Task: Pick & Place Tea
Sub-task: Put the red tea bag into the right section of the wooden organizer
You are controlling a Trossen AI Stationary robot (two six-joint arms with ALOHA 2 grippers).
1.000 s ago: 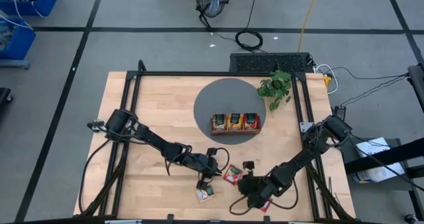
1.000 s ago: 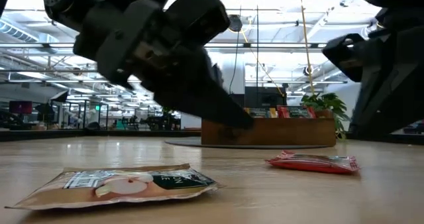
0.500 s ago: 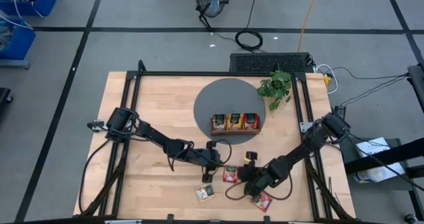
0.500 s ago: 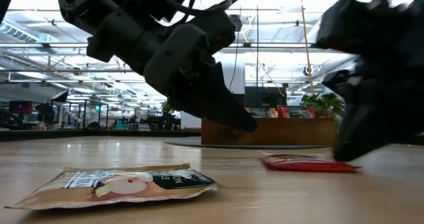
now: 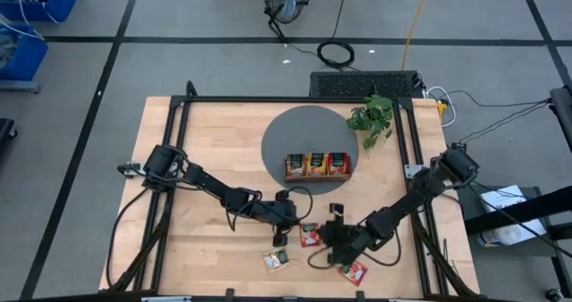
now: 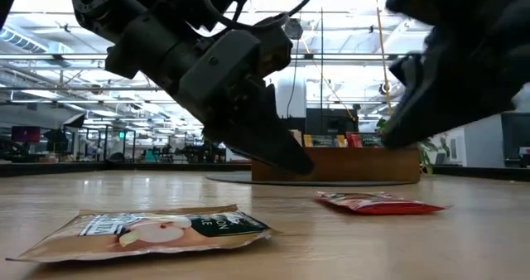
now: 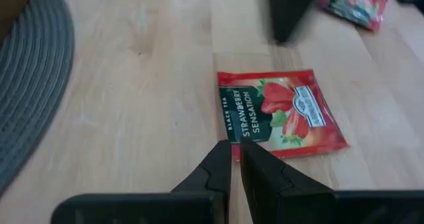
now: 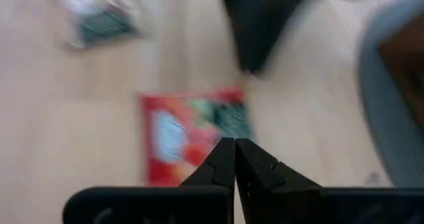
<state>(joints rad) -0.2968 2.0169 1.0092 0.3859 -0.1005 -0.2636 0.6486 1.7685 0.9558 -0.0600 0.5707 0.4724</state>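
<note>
Where the wooden table (image 5: pixel 214 132) comes nearest its front edge, a pale beige sachet (image 5: pixel 276 260) lies flat, printed with a dark green panel and pale fruit; in the low view it is the closest thing, its edges slightly crinkled (image 6: pixel 145 230). Well to the side of it lies a red sachet (image 5: pixel 355 272). Farther in from the beige sachet is the strawberry sachet (image 7: pixel 278 114), red, square and flat, with a dark green label reading "Black Tea Strawberry Sensation" and strawberry pictures. The left gripper (image 7: pixel 235 148) hangs at that sachet's edge with its fingers nearly pressed together, a thin slit between them, holding nothing. The right gripper (image 8: pixel 234 143) points at the same sachet from the opposite side, its fingers closed tight and empty. Beyond the strawberry sachet a dark grey round mat (image 5: pixel 290 132) carries a brown wooden tray (image 5: pixel 318 166) with red and orange sachets standing in its compartments. A small green plant (image 5: pixel 373 116) stands beside the mat. Past the table lie grey floor with dark lines, coiled cables (image 5: pixel 336 52), and a bright hall.
</note>
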